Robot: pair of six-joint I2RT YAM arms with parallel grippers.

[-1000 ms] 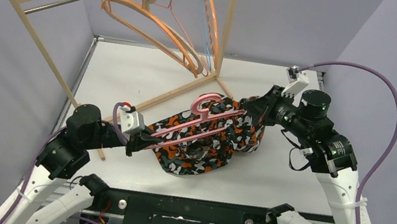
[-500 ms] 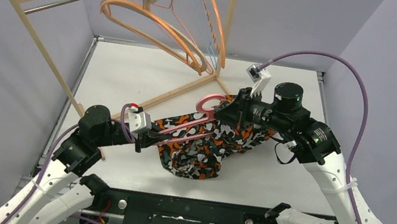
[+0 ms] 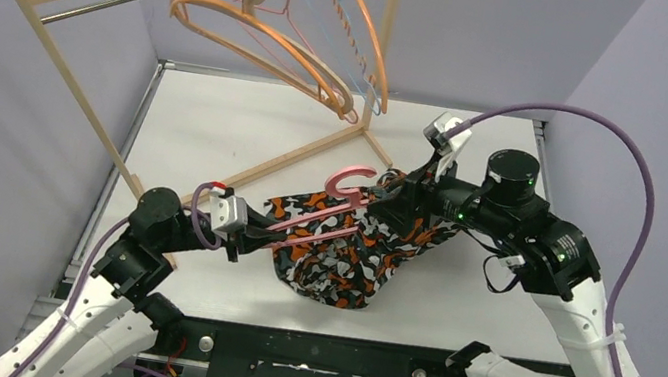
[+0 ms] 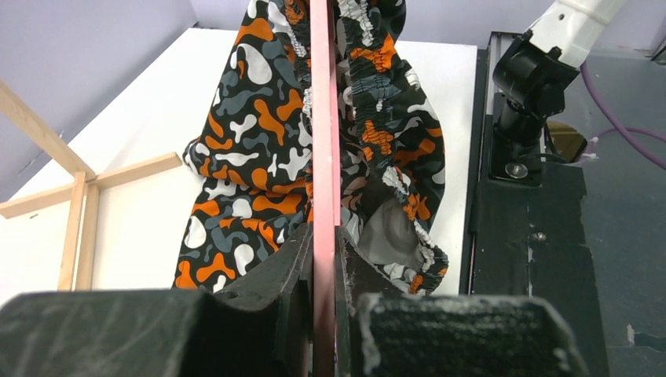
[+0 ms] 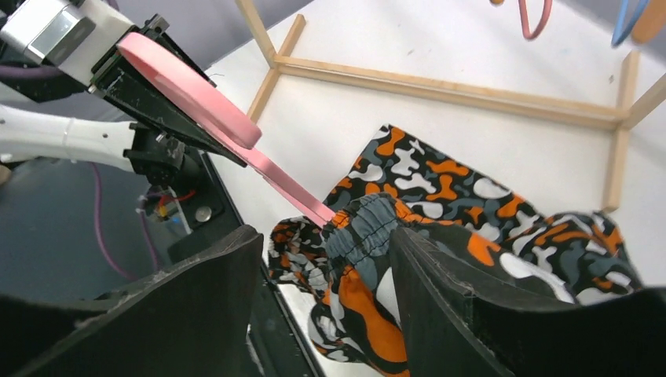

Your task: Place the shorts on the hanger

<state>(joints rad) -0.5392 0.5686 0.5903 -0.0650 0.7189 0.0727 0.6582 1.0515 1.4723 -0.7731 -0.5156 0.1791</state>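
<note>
left gripper point(image 4: 323, 250): yours is pinched tight on one end of the pink hanger point(image 4: 322, 118), a pad flat on either face of the plastic.
hanger: runs straight out ahead of that grip, clear of the table point(image 3: 209, 118). Its hook sits at the hanger's middle, near your other tool.
shorts point(image 4: 243, 173): they begin just ahead of the left fingertips and drape down both sides of the hanger, with the elastic waistband bunched against it. In the top view the lower folds rest on the table, between your two arms.
right gripper point(image 5: 326, 236): yours is opening, with a thick bunch of the waistband between its fingers. The hanger's thin bar enters the fabric just ahead of the tips.
beyond the tools: a wooden rack point(image 3: 75, 72) stands past the left gripper at the table's far left. Orange hangers point(image 3: 262, 41) hang on its rail, well apart from the shorts.
</note>
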